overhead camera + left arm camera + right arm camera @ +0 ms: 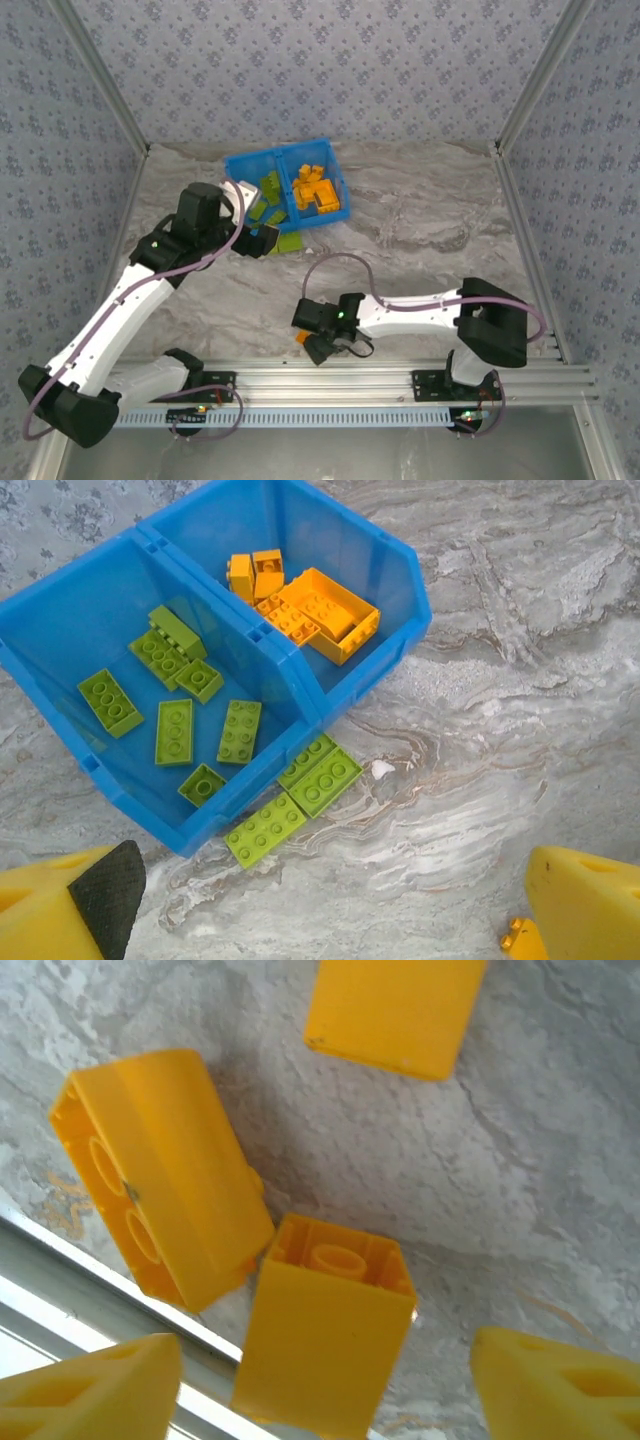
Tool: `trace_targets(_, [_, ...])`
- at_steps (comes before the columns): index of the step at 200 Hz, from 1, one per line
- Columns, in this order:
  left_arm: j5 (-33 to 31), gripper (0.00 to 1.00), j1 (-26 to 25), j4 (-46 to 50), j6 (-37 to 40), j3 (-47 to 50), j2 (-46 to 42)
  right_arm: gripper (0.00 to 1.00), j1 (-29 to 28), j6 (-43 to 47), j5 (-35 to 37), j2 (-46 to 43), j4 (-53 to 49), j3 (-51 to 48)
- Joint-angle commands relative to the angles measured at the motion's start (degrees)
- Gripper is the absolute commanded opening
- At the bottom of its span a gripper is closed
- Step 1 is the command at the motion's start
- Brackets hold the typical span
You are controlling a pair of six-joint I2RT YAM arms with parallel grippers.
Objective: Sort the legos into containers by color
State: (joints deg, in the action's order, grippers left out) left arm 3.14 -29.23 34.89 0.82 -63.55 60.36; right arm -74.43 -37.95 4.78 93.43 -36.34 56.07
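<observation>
Legos point(175, 730) lie sorted in the blue bin point(60, 620), three green ones point(325, 780) on the worktop point(520, 710) just beside it. Left end effector point(325, 910) gapes empty; right end effector point(322, 1385) straddles an orange brick point(330, 1330), unclenched.

Glossy, faintly translucent plastic forms the blue bin point(80, 620), smooth shiny plastic the legos point(174, 732), the bench point(520, 680) looks matt and marbled, and the yellow plastic fingers point(40, 920) carry a rough black pad point(105, 890).
</observation>
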Motion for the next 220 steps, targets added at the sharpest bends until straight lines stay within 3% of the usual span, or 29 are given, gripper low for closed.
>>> trace_targets(1, [-0.78,0.99,0.27,-0.39,0.28,0.10,-0.61,0.66,-0.30,-0.76,1.76,1.86,-0.69,2.00])
trace_targets(43, [-0.63,0.99,0.37,-1.70,1.61,0.22,-0.37,0.35,0.21,-3.71,5.18,-1.63,-3.05,0.49])
trace_targets(75, [-0.87,0.99,0.32,-4.43,3.97,1.99,-2.87,0.33,3.57,-4.72,8.81,-11.32,-4.75,-2.02])
trace_targets(104, [-3.24,0.99,0.41,-7.13,4.81,4.92,-5.09,0.33,11.28,-0.06,12.62,-19.18,-4.69,0.49])
trace_targets(128, [-3.94,0.99,0.41,-8.61,5.17,7.29,-6.04,0.32,20.28,6.70,12.09,-20.63,0.74,5.23])
trace_targets(164, [-2.21,0.99,0.41,-9.31,5.91,8.08,-7.09,0.33,30.74,15.72,8.83,-11.49,7.71,19.15])
trace_targets(193, [1.89,0.99,0.51,-9.11,5.65,7.94,-6.79,0.32,35.10,20.34,6.27,2.39,6.87,34.68])
trace_targets(220, [1.36,0.99,0.50,-7.74,6.19,7.22,-7.00,0.32,37.24,22.12,5.76,16.33,3.45,51.07])
